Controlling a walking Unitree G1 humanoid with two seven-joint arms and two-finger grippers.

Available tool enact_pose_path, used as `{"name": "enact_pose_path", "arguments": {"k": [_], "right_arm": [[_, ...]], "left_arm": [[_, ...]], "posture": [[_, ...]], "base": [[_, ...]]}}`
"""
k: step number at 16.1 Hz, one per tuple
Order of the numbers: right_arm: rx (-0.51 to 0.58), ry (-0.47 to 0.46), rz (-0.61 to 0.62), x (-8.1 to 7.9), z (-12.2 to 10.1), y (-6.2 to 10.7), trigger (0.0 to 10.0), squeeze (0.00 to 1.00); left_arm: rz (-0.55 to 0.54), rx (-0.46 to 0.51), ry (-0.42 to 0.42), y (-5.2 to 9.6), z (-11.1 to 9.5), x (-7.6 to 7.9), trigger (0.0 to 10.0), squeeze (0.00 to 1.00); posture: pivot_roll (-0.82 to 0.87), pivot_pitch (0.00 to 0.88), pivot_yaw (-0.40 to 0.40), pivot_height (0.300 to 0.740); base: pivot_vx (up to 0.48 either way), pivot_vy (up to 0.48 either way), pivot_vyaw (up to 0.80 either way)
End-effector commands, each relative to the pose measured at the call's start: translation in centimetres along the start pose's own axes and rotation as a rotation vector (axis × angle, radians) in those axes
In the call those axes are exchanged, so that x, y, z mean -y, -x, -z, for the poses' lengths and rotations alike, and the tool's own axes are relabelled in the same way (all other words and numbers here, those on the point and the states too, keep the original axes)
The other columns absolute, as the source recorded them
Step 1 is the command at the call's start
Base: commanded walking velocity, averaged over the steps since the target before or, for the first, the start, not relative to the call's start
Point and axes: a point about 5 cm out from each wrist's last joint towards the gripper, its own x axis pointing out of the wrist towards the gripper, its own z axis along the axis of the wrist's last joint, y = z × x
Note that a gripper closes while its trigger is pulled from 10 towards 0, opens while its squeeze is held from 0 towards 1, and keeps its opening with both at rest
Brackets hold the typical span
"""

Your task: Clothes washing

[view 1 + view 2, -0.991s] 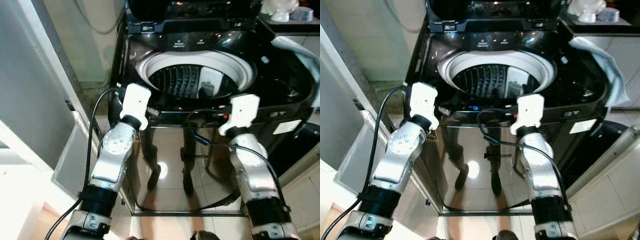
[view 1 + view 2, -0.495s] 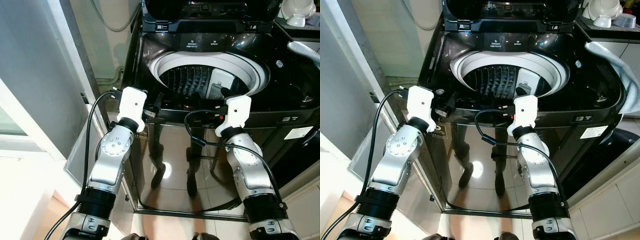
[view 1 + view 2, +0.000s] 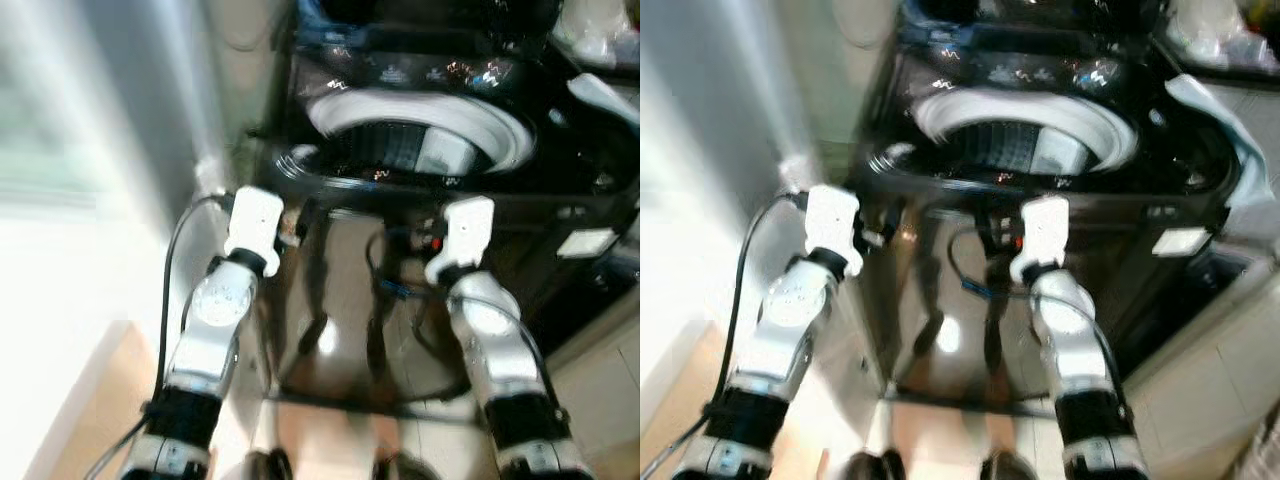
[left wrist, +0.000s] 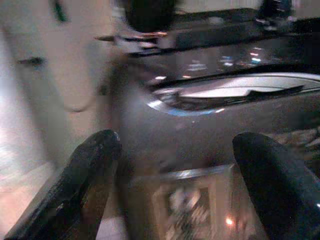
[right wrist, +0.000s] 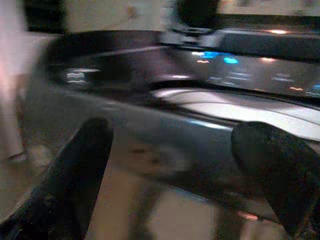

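Left eye view: blurred throughout; a black top-loading washing machine (image 3: 420, 190) stands right in front of the robot, its glossy front panel facing the camera.
Machine opening: the round white-rimmed drum opening (image 3: 420, 140) faces straight up, and the dark ribbed drum shows inside it.
Lid: the lid (image 3: 1040, 15) is raised at the back edge of the machine, standing up behind the opening.
Control strip: a dark panel with small lit marks (image 3: 430, 70) runs side to side along the back of the top, between the lid and the opening.
Long axis: the body of the machine stands upright, and its top edge runs across the picture from the robot's left to its right.
Left claw: the left claw (image 4: 175, 165) is held up at the machine's front upper edge, near its left corner; its two black fingers (image 4: 92, 170) stand wide apart with nothing between them, pointing at the machine's rim.
Right claw: the right claw (image 5: 175, 170) is raised to the same front edge, further to the right; its fingers (image 5: 270, 165) are also spread wide and grip nothing, and the white rim of the opening shows beyond them.
Contact: whether either claw touches the machine cannot be told through the blur.
Cloth: a pale cloth (image 3: 1220, 130) hangs over the right side of the machine's top.
Front panel: it mirrors the robot's legs and the floor.
Left of the machine: a pale wall (image 3: 90, 150), washed out by bright light.
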Motion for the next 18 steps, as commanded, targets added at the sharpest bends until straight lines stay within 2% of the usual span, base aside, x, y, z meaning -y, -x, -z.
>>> {"name": "enact_pose_path", "arguments": {"k": [1, 4, 7, 10, 11, 12, 13, 14, 15, 16, 17, 18], "right_arm": [[-0.003, -0.003, -0.022, -0.4, -0.1, -0.3, 10.0, 0.0], [-0.007, 0.008, -0.035, -0.4, 0.0, -0.4, 10.0, 0.0], [-0.019, 0.02, -0.028, -0.4, 0.3, -0.3, 10.0, 0.0], [-0.026, 0.047, -0.009, 0.0, 0.7, 0.0, 10.0, 0.0], [-0.016, 0.063, 0.032, 0.6, 0.7, 0.2, 10.0, 0.0], [-0.009, 0.071, 0.054, 1.0, 0.7, 0.4, 10.0, 0.0], [-0.009, 0.071, 0.054, 1.0, 0.7, 0.4, 10.0, 0.0], [-0.013, 0.073, 0.117, 2.2, 0.9, 1.1, 10.0, 0.0], [-0.018, 0.074, 0.145, 2.8, 1.1, 1.6, 10.0, 0.0], [-0.027, 0.078, 0.168, 3.6, 1.4, 2.4, 10.0, 0.0], [-0.035, 0.08, 0.175, 3.9, 1.6, 3.0, 10.0, 0.0], [-0.036, 0.081, 0.178, 4.0, 1.7, 3.1, 10.0, 0.0]], "left_arm": [[-0.016, -0.011, 0.002, 0.1, 0.3, -0.2, 10.0, 0.0], [-0.009, -0.004, -0.004, 0.1, 0.2, -0.2, 10.0, 0.0], [0.024, -0.003, -0.048, -0.2, 0.3, -0.2, 10.0, 0.0], [0.063, -0.024, -0.056, 0.1, 0.9, -0.2, 10.0, 0.0], [0.042, -0.103, -0.083, 0.7, 2.6, -1.1, 10.0, 0.0], [-0.006, -0.148, -0.072, 1.5, 3.6, -2.5, 10.0, 0.0], [-0.006, -0.148, -0.072, 1.5, 3.6, -2.5, 10.0, 0.0], [-0.122, -0.231, 0.034, 3.4, 5.4, -5.0, 10.0, 0.0], [-0.162, -0.256, 0.07, 4.5, 6.1, -5.8, 10.0, 0.0], [-0.185, -0.254, 0.097, 5.7, 6.4, -6.1, 10.0, 0.0], [-0.132, -0.2, 0.067, 5.8, 5.7, -5.3, 10.0, 0.0], [-0.117, -0.187, 0.057, 5.8, 5.5, -5.1, 10.0, 0.0]], "posture": [[-0.17, 0.0, 0.018, 0.74], [-0.17, 0.0, 0.017, 0.74], [-0.18, 0.0, 0.024, 0.74], [-0.18, 0.0, 0.025, 0.74], [-0.18, 0.0, 0.028, 0.74], [-0.18, 0.0, 0.029, 0.74], [-0.18, 0.0, 0.029, 0.74], [-0.18, 0.0, 0.026, 0.74], [-0.18, 0.0, 0.026, 0.74], [-0.16, 0.0, 0.017, 0.74], [-0.15, 0.0, 0.01, 0.74], [-0.15, 0.0, 0.01, 0.74]], "base": [[-0.277, 0.0, 0.0], [-0.28, 0.0, 0.0], [-0.092, 0.0, 0.0], [0.0, 0.0, -0.54], [0.0, 0.0, -0.59], [0.0, 0.0, -0.6], [0.0, 0.0, -0.6], [0.0, 0.0, -0.61], [0.0, 0.0, -0.61], [0.0, 0.0, -0.6], [0.0, 0.0, -0.59], [0.0, 0.0, -0.6]]}}
